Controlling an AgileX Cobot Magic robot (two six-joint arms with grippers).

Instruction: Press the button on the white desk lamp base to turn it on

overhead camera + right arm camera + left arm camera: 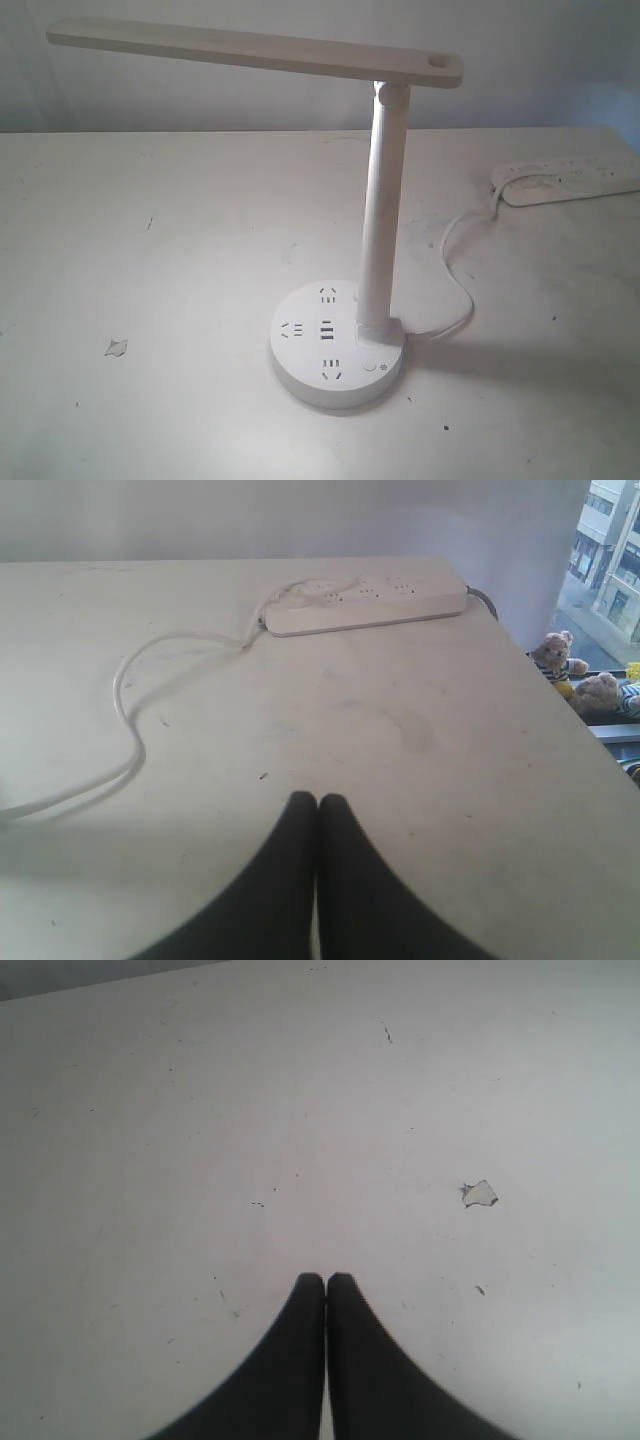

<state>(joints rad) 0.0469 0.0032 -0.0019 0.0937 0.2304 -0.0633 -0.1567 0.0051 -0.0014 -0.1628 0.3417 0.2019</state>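
The base (300, 368) is a round white disc lying flat on the table (150, 300), right of centre and toward the near edge in the exterior view. Its top shows three sets of dark socket slots around a block of slits. The button (368, 365) is a tiny white circle with a thin grey ring, on the base's top just in front of the pole's (380, 220) foot, with a small sun-like mark beside it.

One lamp base (300, 362), one power strip (572, 181)

The button (372, 366) is too small for detail.
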